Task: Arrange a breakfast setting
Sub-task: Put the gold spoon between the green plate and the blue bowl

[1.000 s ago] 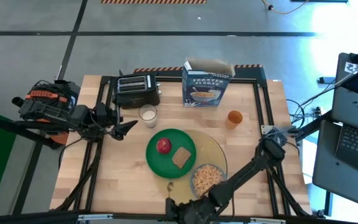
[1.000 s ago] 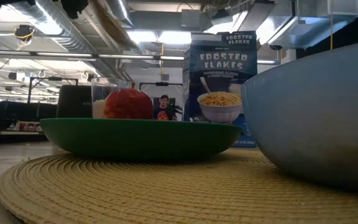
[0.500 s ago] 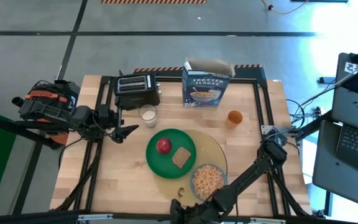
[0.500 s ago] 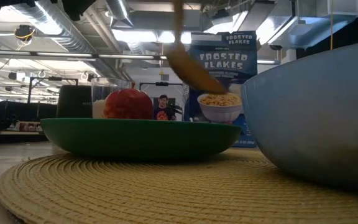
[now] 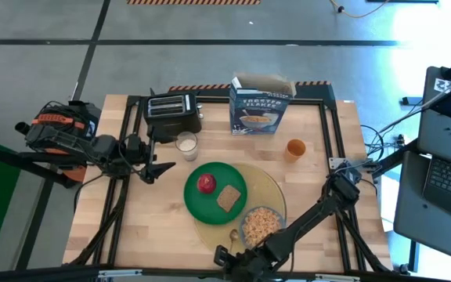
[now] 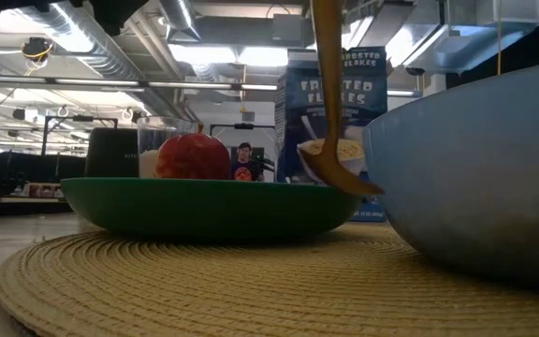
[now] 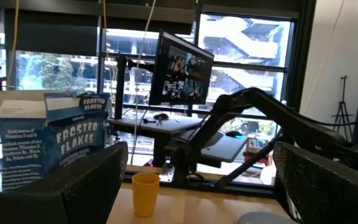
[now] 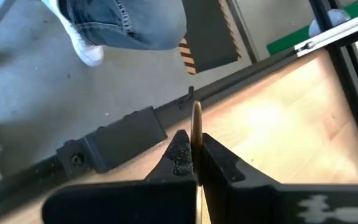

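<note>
- Left gripper (image 5: 159,167): at the table's left side, near the toaster and the milk glass, touching neither; dark fingers spread wide, nothing between them.
- Toaster (image 5: 171,113): black, boxy, two slots, at the far left of the table.
- Milk glass (image 5: 185,144): clear cylinder, white fill, just in front of the toaster.
- Yellow mat (image 5: 272,188): large, round, woven in coiled ridges (low view); lies at table centre under the plate and bowl.
- Green plate (image 5: 211,205): smooth, round, shallow, on the mat's left part.
- Red apple (image 5: 206,183): glossy and round, on the plate's left half; toast slice (image 5: 228,197), a brown square, just beside it.
- Right gripper (image 5: 232,256): at the near table edge, below the mat; fingers pinched shut on a thin gold-coloured metal spoon (image 5: 234,237); the right wrist view shows the handle edge-on between the pads.
- Spoon bowl over the mat, between plate and bowl; in the low view it hangs close beside the bowl's wall.
- Blue-grey bowl (image 5: 260,226): smooth, round, filled with golden flakes, on the mat's near right.
- Blue cereal box (image 5: 258,107): cardboard, upright, top flaps open, at the far edge.
- Orange cup (image 5: 295,149): small cylinder, right of the mat.
</note>
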`<control>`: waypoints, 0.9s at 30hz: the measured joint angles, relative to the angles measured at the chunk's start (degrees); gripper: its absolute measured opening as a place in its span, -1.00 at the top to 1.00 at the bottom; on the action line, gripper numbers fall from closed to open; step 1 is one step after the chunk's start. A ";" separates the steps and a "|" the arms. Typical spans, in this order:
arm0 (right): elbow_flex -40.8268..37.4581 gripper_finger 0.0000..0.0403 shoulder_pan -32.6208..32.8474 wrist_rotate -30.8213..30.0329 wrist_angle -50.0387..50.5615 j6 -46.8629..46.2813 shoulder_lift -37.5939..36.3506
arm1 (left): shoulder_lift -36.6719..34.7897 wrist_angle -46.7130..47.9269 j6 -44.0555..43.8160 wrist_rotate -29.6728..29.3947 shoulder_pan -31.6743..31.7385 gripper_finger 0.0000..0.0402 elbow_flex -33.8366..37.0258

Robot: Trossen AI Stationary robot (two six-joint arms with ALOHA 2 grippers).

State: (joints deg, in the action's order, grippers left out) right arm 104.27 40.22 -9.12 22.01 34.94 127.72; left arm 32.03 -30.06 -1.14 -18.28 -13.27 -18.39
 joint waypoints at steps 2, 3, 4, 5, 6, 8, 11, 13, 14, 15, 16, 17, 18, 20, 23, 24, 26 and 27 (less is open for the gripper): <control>0.00 1.00 -0.59 1.45 0.74 0.02 0.00 | 0.00 0.26 -0.01 0.00 -0.48 -0.98 0.00; 0.00 1.00 -0.87 2.05 1.28 0.02 0.04 | 0.00 0.28 -0.01 0.02 -0.72 -0.98 0.00; 0.00 1.00 -1.14 2.78 1.57 0.04 0.29 | 0.00 0.34 -0.05 0.00 -0.98 -0.98 0.00; 0.00 1.00 -1.37 3.20 2.03 0.19 0.39 | 0.00 0.48 -0.12 0.00 -1.23 -0.98 0.00; 0.00 1.00 -1.39 3.81 2.72 0.52 0.61 | 0.00 0.62 -0.14 0.00 -1.39 -0.98 0.00; 0.00 1.00 -1.79 4.87 2.85 1.47 1.35 | 0.00 0.69 -0.14 0.00 -1.63 -0.98 0.00; -0.02 1.00 -2.13 4.85 5.08 2.93 1.74 | -0.02 0.75 -0.18 0.00 -1.84 -0.98 0.00; 0.00 1.00 -2.40 4.67 6.64 3.22 1.79 | 0.00 1.09 -0.20 -0.03 -1.84 -0.98 0.00; 0.00 1.00 -2.49 4.78 7.81 3.67 1.85 | -0.01 1.07 -0.20 -0.04 -1.84 -0.98 0.00; -0.02 1.00 -2.50 5.19 8.64 4.15 1.91 | 0.00 1.04 -0.20 -0.20 -1.82 -0.98 0.00; -0.02 1.00 -2.53 5.26 9.27 4.30 1.92 | 0.00 1.08 -0.20 -0.22 -1.82 -0.98 0.00; -0.02 1.00 -2.53 5.24 9.98 4.53 1.92 | 0.00 1.05 -0.20 -0.22 -1.82 -0.98 0.00; -0.02 1.00 -2.55 5.22 10.58 4.82 1.92 | -0.02 1.04 -0.20 -0.22 -1.82 -0.98 0.00; -0.02 1.00 -2.75 5.27 11.39 5.71 1.92 | 0.00 1.06 -0.20 -0.22 -1.82 -0.98 0.00; -0.02 1.00 -2.79 5.20 12.05 6.55 1.92 | 0.00 1.03 0.04 -0.22 -1.82 -0.98 0.00; -0.02 1.00 -2.79 5.21 12.09 7.43 1.92 | 0.00 1.02 0.04 -0.22 -1.82 -0.98 0.00; -0.02 1.00 -2.79 5.17 12.84 8.76 1.92 | -0.02 1.00 0.02 -0.22 -1.82 -0.98 0.00; -0.02 1.00 -2.79 5.17 13.06 9.02 1.92 | -0.02 1.00 0.03 -0.23 -1.82 -0.98 0.00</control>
State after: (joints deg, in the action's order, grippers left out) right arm 104.25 37.43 -3.95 35.06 43.96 129.64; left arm 32.02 -29.06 -1.11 -18.51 -15.09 -18.39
